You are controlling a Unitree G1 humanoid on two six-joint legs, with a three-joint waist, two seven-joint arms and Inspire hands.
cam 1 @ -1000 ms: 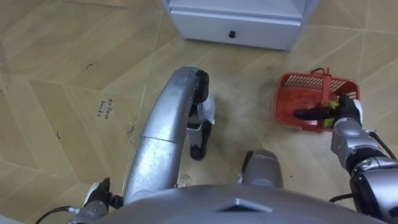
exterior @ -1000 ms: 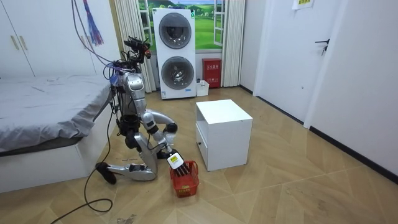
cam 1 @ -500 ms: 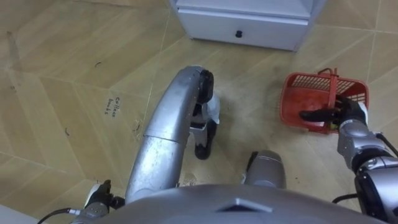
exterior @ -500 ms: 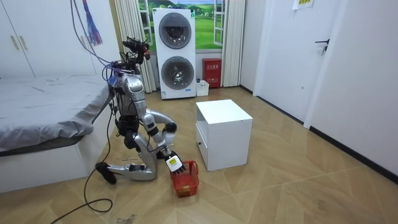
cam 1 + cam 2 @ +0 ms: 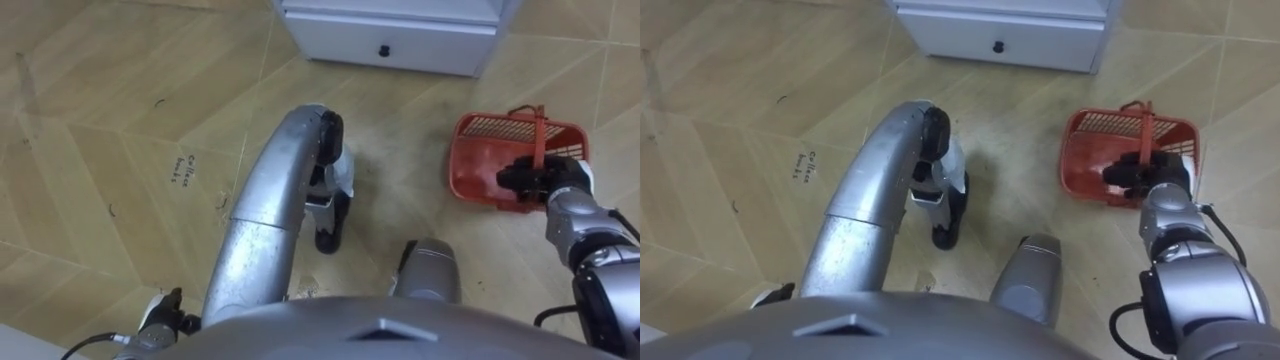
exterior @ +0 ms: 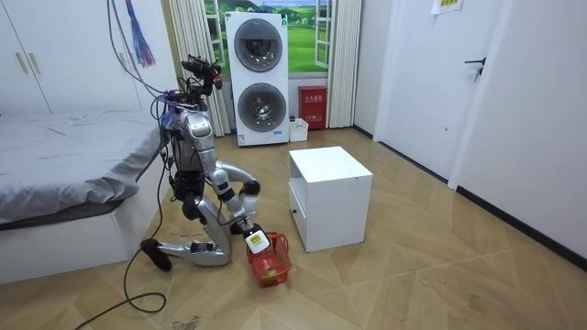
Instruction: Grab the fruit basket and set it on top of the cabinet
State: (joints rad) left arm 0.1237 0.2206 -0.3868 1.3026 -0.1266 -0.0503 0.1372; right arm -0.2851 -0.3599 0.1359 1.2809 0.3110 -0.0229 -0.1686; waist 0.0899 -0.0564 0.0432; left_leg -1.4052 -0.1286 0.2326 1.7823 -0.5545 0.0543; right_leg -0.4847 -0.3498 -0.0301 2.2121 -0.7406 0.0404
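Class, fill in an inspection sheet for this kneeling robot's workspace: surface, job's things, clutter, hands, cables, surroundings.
surface: wooden floor, written marks on it.
job's things: red fruit basket near the white cabinet; contents unclear.
clutter: nothing seen.
hands: right hand, fingers curled on the basket; left hand low beside the body.
cables: only the robot's own.
surroundings: bed, stacked washing machines.

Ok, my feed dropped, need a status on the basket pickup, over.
Right hand curled round the handle of the red basket. Basket tipped, low by the floor. Left hand down at its side. White cabinet close beyond.
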